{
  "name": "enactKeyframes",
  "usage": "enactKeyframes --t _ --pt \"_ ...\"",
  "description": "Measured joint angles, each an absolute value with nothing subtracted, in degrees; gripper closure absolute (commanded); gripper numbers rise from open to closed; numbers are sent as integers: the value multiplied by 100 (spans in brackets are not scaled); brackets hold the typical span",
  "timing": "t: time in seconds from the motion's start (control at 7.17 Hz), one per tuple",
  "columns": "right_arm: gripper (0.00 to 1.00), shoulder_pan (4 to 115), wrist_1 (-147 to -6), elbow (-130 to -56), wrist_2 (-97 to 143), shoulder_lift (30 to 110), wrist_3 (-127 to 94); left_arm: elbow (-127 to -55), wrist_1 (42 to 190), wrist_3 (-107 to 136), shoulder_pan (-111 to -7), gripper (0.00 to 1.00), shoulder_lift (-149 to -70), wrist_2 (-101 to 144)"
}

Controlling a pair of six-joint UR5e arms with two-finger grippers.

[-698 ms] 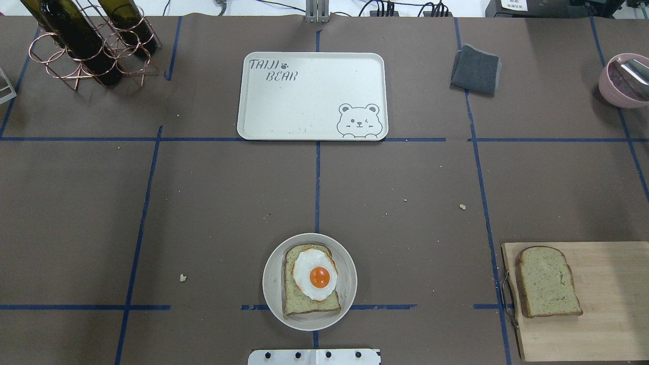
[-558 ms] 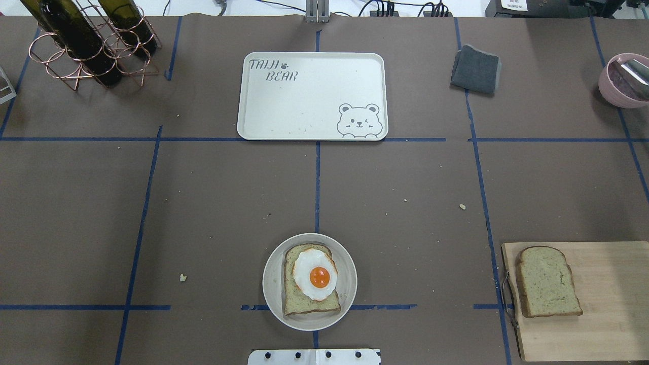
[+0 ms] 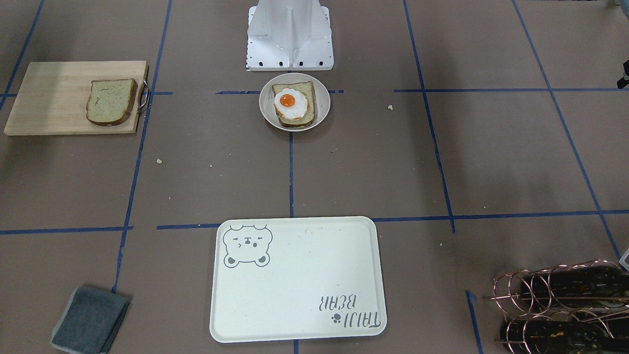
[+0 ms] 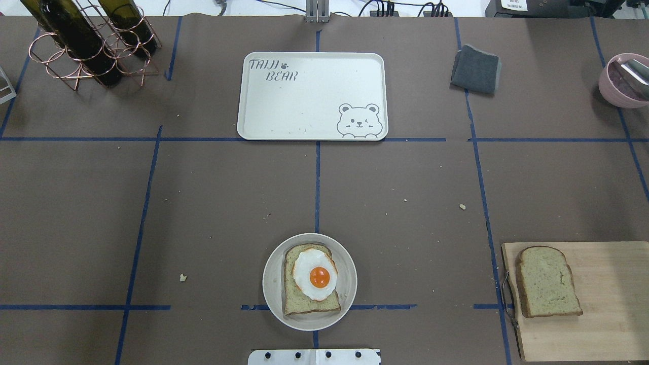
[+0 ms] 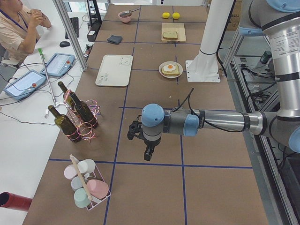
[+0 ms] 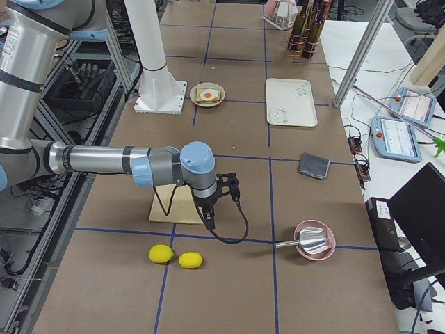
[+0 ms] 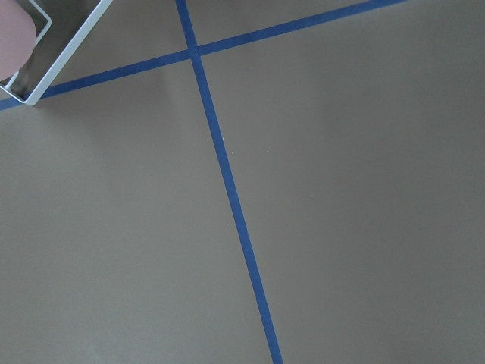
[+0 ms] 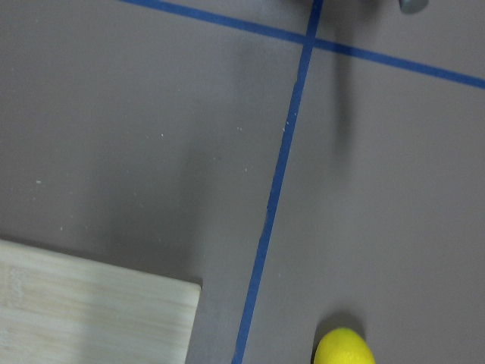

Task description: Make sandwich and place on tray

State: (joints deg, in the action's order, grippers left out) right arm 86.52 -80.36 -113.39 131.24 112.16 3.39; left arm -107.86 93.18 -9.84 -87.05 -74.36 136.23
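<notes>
A bread slice [image 4: 304,301] with a fried egg [image 4: 315,274] on top lies on a small round white plate [image 4: 271,284] near the robot's base. A second bread slice [image 4: 547,281] lies on the wooden cutting board [image 4: 608,304] at the right. The cream tray [image 4: 304,101] with the bear drawing sits bare at the far middle. My left gripper [image 5: 147,152] shows only in the exterior left view, far from the food above the table. My right gripper [image 6: 211,221] shows only in the exterior right view, beside the cutting board. I cannot tell whether either is open or shut.
A copper rack with wine bottles [image 4: 91,40] stands far left. A grey cloth [image 4: 476,68] and a pink bowl [image 4: 621,81] are far right. Two lemons [image 6: 175,256] lie beyond the cutting board. A rack of cups [image 5: 86,185] stands at the left end.
</notes>
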Motion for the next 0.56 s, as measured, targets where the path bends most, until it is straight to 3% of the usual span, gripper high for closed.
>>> enactKeyframes --t 0.28,0.56 --pt "0 8383 -7856 -11546 13352 10931 -76 -10794 9338 -984 -8703 0 -7437 13625" --pt "0 7327 -7132 -11667 13529 10757 -2027 -10827 9349 -984 -8702 0 -7463 13625"
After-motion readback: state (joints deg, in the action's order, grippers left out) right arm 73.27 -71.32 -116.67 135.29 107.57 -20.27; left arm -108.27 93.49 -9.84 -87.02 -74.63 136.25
